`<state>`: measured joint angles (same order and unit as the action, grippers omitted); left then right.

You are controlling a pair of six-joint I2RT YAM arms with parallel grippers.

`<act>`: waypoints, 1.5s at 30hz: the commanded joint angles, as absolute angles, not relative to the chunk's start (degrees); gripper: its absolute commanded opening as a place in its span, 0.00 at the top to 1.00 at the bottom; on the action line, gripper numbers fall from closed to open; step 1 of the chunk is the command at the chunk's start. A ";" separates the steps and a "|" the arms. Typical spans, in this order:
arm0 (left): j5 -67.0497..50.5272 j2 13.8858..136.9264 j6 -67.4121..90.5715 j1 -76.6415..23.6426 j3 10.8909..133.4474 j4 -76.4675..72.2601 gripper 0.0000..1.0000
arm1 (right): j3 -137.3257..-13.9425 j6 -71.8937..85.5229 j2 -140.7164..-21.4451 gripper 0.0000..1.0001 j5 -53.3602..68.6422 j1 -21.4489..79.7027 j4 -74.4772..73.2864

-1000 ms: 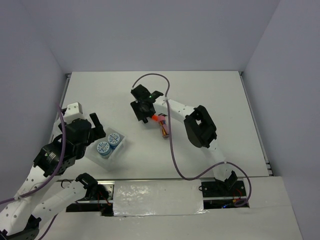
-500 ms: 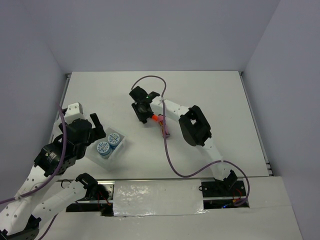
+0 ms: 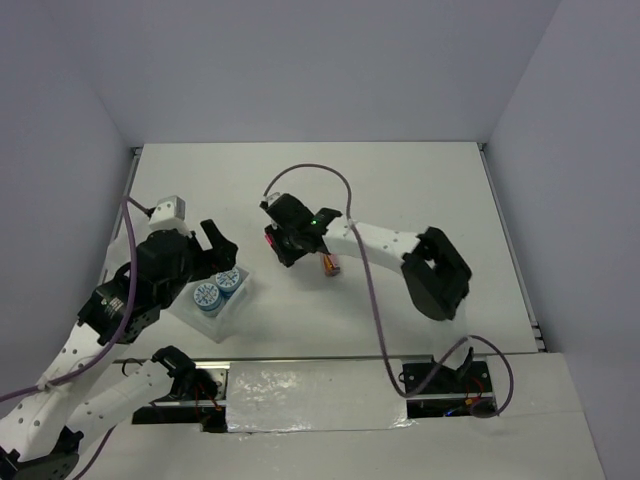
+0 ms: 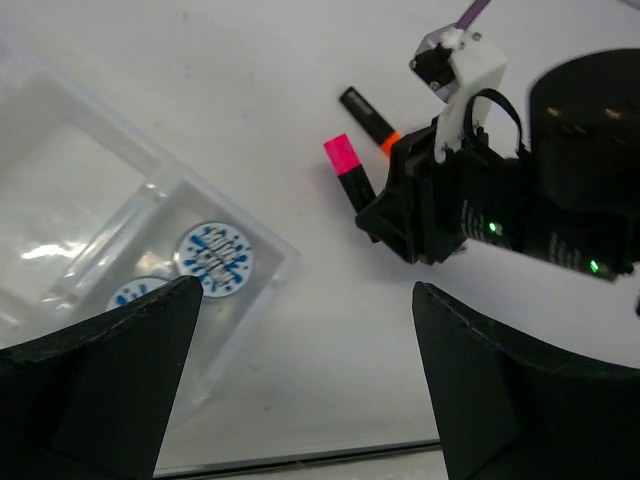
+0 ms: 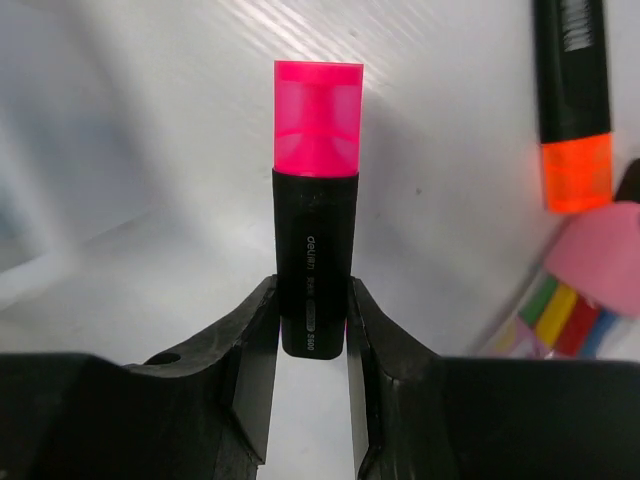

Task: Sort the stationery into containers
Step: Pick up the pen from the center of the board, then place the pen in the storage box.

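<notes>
My right gripper (image 5: 312,292) is shut on the black body of a pink-capped marker (image 5: 315,190), low over the table; it shows in the top view (image 3: 283,246) and in the left wrist view (image 4: 430,215). An orange-capped marker (image 5: 572,100) lies just beside it, next to the pink-topped stick (image 5: 600,262). The stick also shows in the top view (image 3: 330,264). Two blue patterned rolls (image 3: 216,289) sit in one compartment of the translucent trays (image 3: 222,316). My left gripper (image 3: 221,250) is open and empty, above the trays' right end. The rolls (image 4: 212,250) show between its fingers (image 4: 100,390).
The trays' other compartments (image 4: 90,200) extend left under my left arm. The right arm's purple cable (image 3: 365,290) loops over the table's middle. The table's near edge (image 4: 300,462) runs well to the near side of my left gripper.
My right gripper has moved toward the near side and now holds the pink-capped marker. My left arm has swung right, toward the trays' right end.
</notes>
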<state>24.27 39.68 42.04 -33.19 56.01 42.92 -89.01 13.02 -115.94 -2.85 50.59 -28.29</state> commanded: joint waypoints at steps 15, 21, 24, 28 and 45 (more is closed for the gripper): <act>4.13 37.44 54.05 -33.22 49.31 16.37 0.02 | -72.07 18.10 -78.22 1.00 -11.43 65.91 -10.19; 4.92 36.56 54.05 -33.22 47.99 15.65 0.35 | -72.07 17.40 -77.26 1.00 -11.69 68.55 -9.32; 5.53 36.56 53.70 -33.22 48.16 16.61 0.63 | -72.16 17.75 -77.69 1.00 -11.52 68.64 -9.23; 6.94 39.19 51.51 -33.14 50.62 21.42 1.00 | -72.16 18.02 -78.05 0.63 -9.59 68.64 -7.91; 47.38 69.25 23.83 -23.56 61.61 44.23 1.00 | -55.37 19.25 -61.45 0.00 -13.01 59.85 -11.86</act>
